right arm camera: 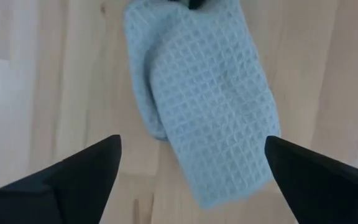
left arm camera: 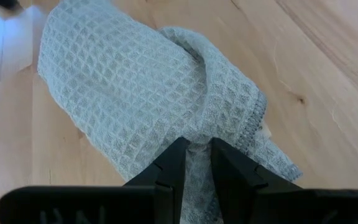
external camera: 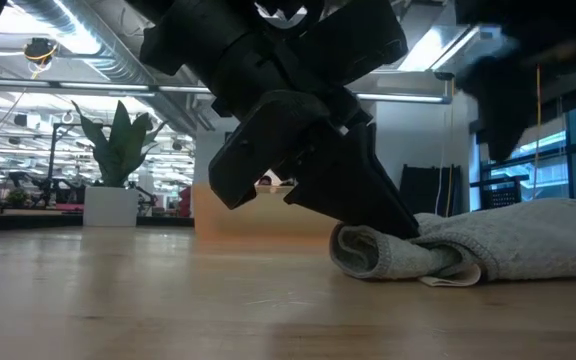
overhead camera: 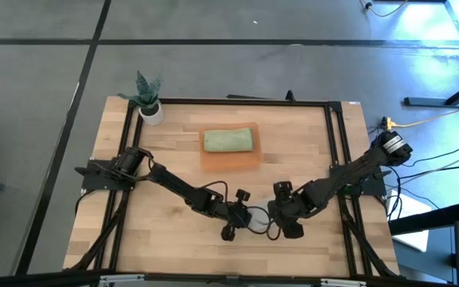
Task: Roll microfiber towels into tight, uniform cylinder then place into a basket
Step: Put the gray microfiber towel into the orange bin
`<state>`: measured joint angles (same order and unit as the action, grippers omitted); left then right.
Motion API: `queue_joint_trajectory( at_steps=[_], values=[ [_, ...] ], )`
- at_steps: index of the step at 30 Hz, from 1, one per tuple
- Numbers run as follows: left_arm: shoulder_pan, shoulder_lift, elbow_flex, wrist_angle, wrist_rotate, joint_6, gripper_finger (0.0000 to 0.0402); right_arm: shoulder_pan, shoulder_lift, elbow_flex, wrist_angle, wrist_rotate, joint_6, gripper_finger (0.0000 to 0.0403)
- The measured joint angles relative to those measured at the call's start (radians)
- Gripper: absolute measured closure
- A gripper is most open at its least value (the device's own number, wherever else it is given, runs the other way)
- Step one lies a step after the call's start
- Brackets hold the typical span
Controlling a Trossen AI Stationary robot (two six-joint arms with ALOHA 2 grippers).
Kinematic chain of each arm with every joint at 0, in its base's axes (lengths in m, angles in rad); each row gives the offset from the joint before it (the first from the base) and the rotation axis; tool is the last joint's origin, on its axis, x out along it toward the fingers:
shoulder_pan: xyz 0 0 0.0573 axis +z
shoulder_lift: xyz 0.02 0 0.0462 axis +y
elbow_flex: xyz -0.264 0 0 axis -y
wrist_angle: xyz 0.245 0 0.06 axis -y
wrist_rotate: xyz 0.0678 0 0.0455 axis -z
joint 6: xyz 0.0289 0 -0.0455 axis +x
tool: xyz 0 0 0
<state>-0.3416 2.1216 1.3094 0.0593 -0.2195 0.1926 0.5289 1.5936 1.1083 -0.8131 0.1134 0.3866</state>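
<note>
Left gripper (left arm camera: pixel 196 155) pinched tight on a fold of the pale waffle-weave towel (left arm camera: pixel 142 99), low on the wooden table (overhead camera: pixel 174 239). Right gripper (right arm camera: pixel 191 162) just across the towel, fingers spread wide, holding nothing. Beyond both, toward the table's far edge: orange basket (overhead camera: pixel 229 159) with a rolled green towel (overhead camera: pixel 228 141) inside; potted plant (overhead camera: pixel 149 102) at the far corner.

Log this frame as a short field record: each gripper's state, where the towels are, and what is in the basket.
left gripper: shut on the grey towel, pinching a fold near the table's front edge
right gripper: open, above the same towel, not touching it
green towel: rolled, lying in the basket
grey towel: folded into a strip on the table, outside the basket
plant pot: back left corner
</note>
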Motion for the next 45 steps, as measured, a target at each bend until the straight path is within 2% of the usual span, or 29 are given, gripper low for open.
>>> queue_joint_trajectory(
  at_steps=[6,13,21,30,38,45],
  values=[
    [0.0,0.0,0.0,0.007,0.0,0.0,0.0333,-0.013,0.0,-0.127,0.154,0.036,-0.062,0.0003],
    [0.0,0.0,0.0,0.008,0.0,0.0,0.0333,-0.046,0.0,-0.183,0.217,0.051,-0.113,0.0003],
    [0.0,0.0,0.0,0.009,0.0,0.0,0.0333,-0.097,0.0,-0.197,0.271,0.051,-0.189,0.0003],
    [0.0,0.0,0.0,0.009,0.0,0.0,0.0333,-0.108,0.004,-0.197,0.312,-0.027,-0.189,0.0003],
    [0.0,0.0,-0.001,0.009,0.0,0.0,0.0333,-0.108,0.089,-0.197,0.344,-0.078,-0.21,0.0003],
    [0.0,0.0,-0.001,0.009,0.0,-0.001,0.0333,-0.108,0.129,-0.195,0.355,-0.078,-0.208,0.0003]
  ],
)
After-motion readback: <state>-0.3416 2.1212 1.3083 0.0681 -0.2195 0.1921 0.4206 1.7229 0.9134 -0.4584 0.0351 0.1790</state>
